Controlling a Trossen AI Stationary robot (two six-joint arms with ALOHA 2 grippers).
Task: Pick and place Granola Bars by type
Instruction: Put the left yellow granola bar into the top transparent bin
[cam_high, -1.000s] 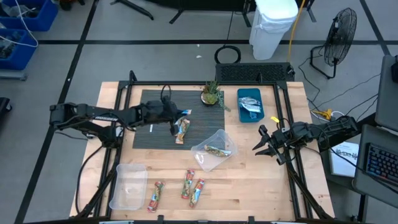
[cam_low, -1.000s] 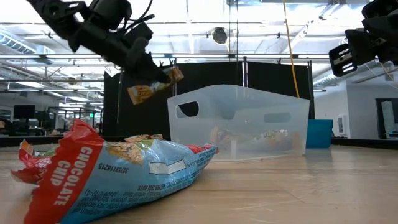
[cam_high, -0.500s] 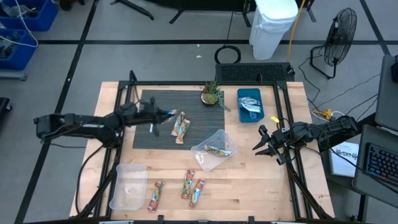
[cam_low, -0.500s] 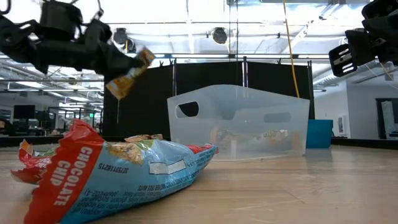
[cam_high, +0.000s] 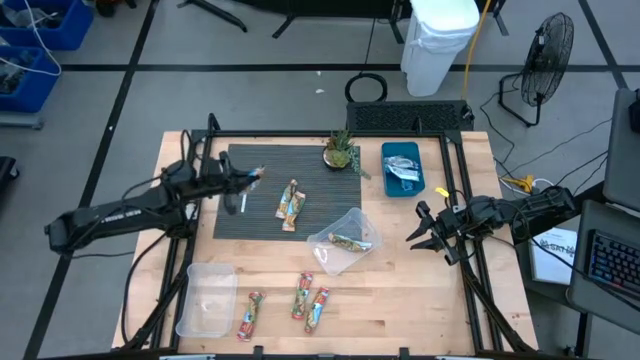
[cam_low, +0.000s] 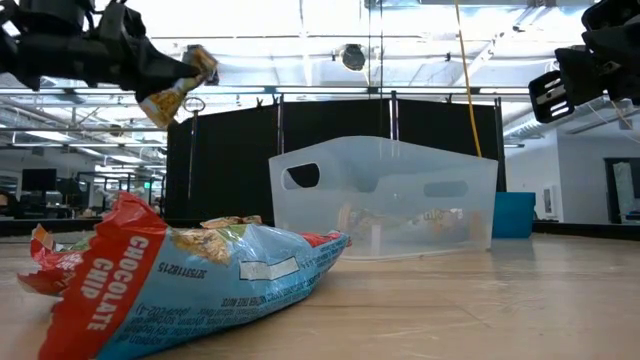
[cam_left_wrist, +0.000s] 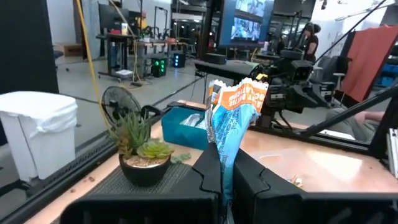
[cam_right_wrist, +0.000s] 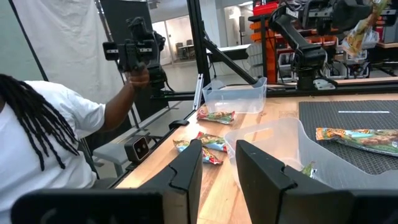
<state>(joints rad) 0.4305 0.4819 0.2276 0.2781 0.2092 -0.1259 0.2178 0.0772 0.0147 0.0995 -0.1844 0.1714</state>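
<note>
A: L arm status?

B: Left gripper (cam_high: 252, 177) is up over the dark mat (cam_high: 320, 165), approx 10 o'clock from table centre, fingers clamped on one orange-blue granola bar (cam_left_wrist: 233, 115). Low view shows the held bar well clear of the wood, hanging tilted.

A: R arm?

B: Right gripper (cam_high: 428, 232) waits at 3 o'clock by the table edge, fingers apart, nothing btw them.

A: Where's the rest of the bars?

B: Two lie on the mat (cam_high: 290, 204) near centre. One in the tilted clear bin (cam_high: 344, 240), approx 5 o'clock from centre. Three on bare wood (cam_high: 300, 302) at 6 o'clock. Silvery ones in the blue tray (cam_high: 402, 167) at 1 o'clock. The clear bin at 7 o'clock (cam_high: 206, 300) looks empty.

A: So how to do the carry right?

B: My call: match the wrapper first, it looks like the type on the mat, can't be sure. Keep the bar high while crossing so it doesn't brush the plant (cam_high: 341, 152) at 12. Come straight down over the chosen bin, release low so it won't bounce out. Grip is on one end only, so slow moves, else it may swing or slip.
</note>
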